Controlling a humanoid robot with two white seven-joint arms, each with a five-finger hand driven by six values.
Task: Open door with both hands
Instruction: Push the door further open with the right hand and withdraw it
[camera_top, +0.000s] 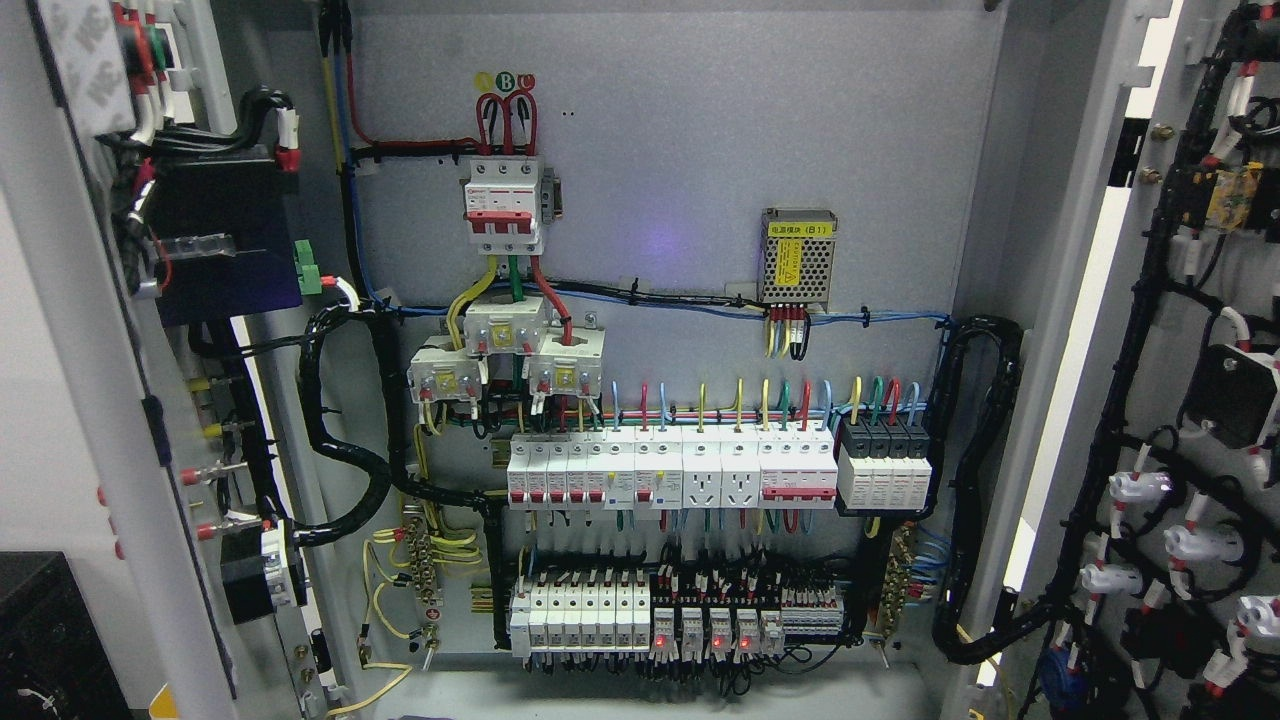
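Note:
Both doors of the grey electrical cabinet stand swung wide. The left door (70, 400) shows its edge and inner face at the picture's left, carrying wiring and a dark module (225, 245). At the right, the right door (1190, 420) turns its inner side toward me, covered in black cable looms and white connectors. Between the doors the back panel (700, 140) is fully exposed. Neither of my hands nor their arms appear in the head view.
The panel holds a red-and-white main breaker (505, 205), a mesh power supply (798, 255), a row of breakers and sockets (670, 470), and lit relays (700, 625). A black corrugated conduit (975, 480) loops at the right. A black textured shape (50, 640) fills the lower left corner.

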